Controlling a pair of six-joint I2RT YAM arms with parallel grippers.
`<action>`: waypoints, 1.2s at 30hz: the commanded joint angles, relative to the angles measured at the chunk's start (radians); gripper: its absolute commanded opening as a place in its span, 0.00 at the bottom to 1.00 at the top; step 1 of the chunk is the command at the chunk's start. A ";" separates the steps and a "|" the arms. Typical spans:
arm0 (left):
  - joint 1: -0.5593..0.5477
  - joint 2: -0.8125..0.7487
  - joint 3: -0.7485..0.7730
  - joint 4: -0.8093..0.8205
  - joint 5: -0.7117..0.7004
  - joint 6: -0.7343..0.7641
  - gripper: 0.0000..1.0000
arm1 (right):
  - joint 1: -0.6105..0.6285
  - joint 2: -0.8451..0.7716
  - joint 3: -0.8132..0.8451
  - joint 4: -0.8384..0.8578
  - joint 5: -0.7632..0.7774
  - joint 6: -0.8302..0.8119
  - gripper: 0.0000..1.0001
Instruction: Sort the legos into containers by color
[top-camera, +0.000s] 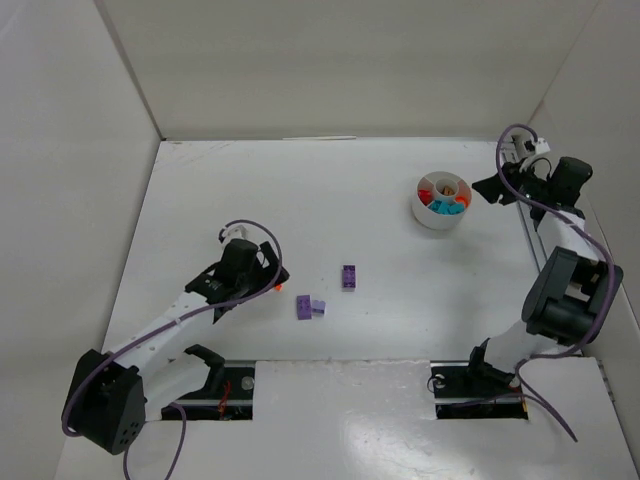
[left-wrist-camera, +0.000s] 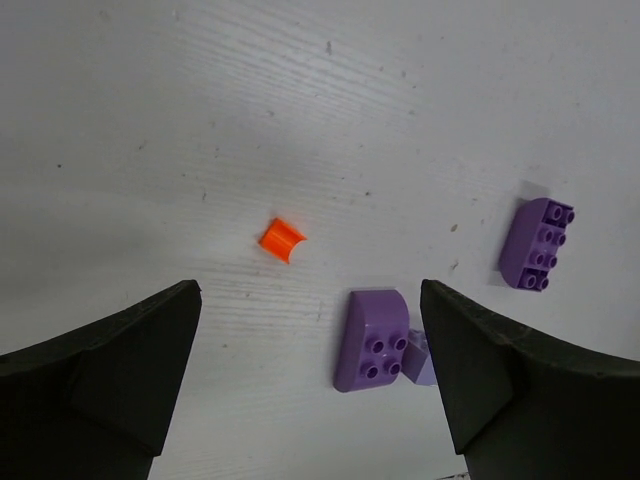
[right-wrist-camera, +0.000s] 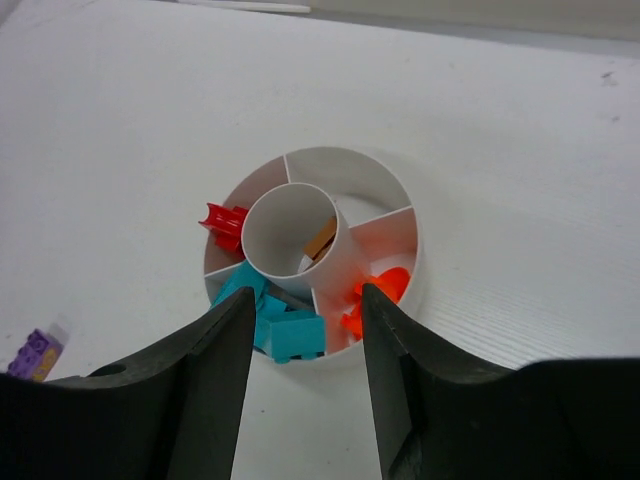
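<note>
Left gripper (left-wrist-camera: 310, 290) gapes wide, empty, near orange lego (left-wrist-camera: 282, 240); right gripper (right-wrist-camera: 305, 293) parted, empty

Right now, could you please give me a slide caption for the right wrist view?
Open right claw facing the white dish, its wedges holding a red lego, teal legos and orange legos.

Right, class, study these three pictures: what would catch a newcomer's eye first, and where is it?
The round white dish far right on the table, its wedges holding sorted bricks in teal, red and orange. Next, the purple bricks loose mid-table, and a tiny orange piece before the open left claw.
</note>
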 joint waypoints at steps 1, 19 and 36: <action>0.005 -0.020 -0.043 -0.020 -0.024 -0.038 0.87 | 0.004 -0.144 0.044 -0.166 0.156 -0.164 0.52; -0.133 0.191 0.071 0.003 -0.211 0.054 0.42 | 0.073 -0.557 -0.090 -0.449 0.475 -0.328 0.53; -0.213 0.396 0.144 -0.019 -0.286 0.074 0.25 | 0.073 -0.527 -0.090 -0.458 0.429 -0.347 0.53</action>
